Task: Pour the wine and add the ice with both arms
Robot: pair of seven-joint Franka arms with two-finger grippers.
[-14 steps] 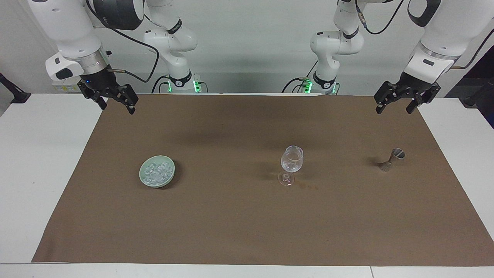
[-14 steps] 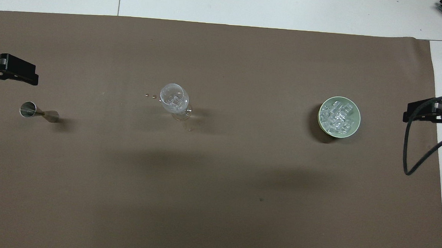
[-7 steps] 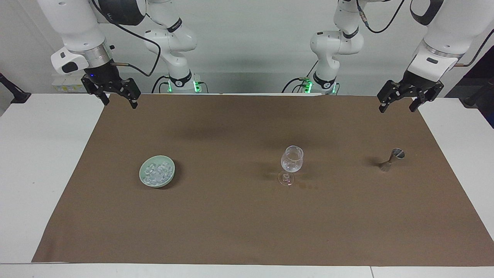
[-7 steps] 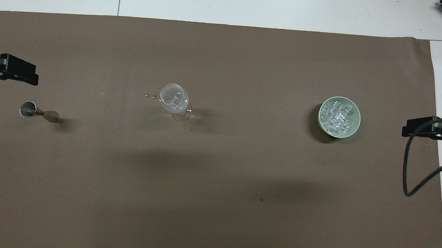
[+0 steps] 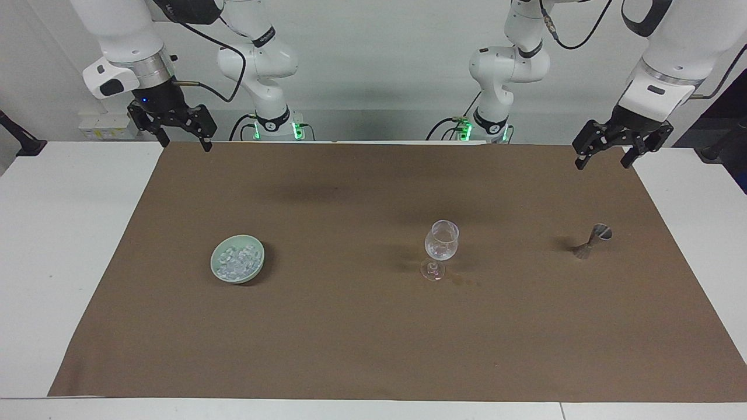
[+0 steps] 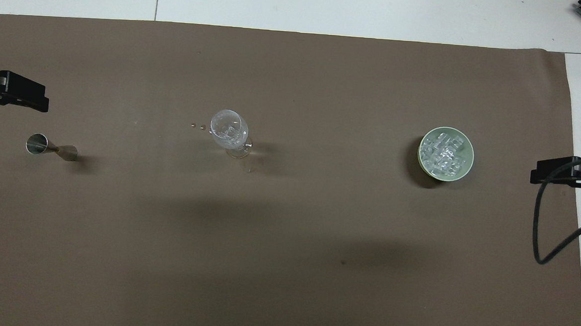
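A clear stemmed wine glass (image 5: pixel 442 242) (image 6: pixel 229 128) stands upright mid-mat with a few chunks of ice in its bowl; I cannot tell whether it holds wine. More ice (image 5: pixel 236 261) (image 6: pixel 444 153) fills a pale green bowl (image 5: pixel 217 272) (image 6: pixel 468 165) toward the right arm's end. A small metal jigger (image 5: pixel 592 241) (image 6: pixel 50 147) stands toward the left arm's end. My right gripper (image 5: pixel 184 143) (image 6: pixel 563 173) hangs open and empty over the mat's corner by its base. My left gripper (image 5: pixel 602 163) (image 6: pixel 14 97) hangs open and empty over the mat's edge above the jigger's end.
A brown mat (image 5: pixel 350 338) covers most of the white table (image 5: pixel 58 233). Two small drops (image 6: pixel 198 126) lie on the mat beside the glass. A black cable (image 6: pixel 540 231) loops down from the right wrist.
The right gripper has drawn back toward its base. The left gripper has not moved. Glass, bowl and jigger have not moved.
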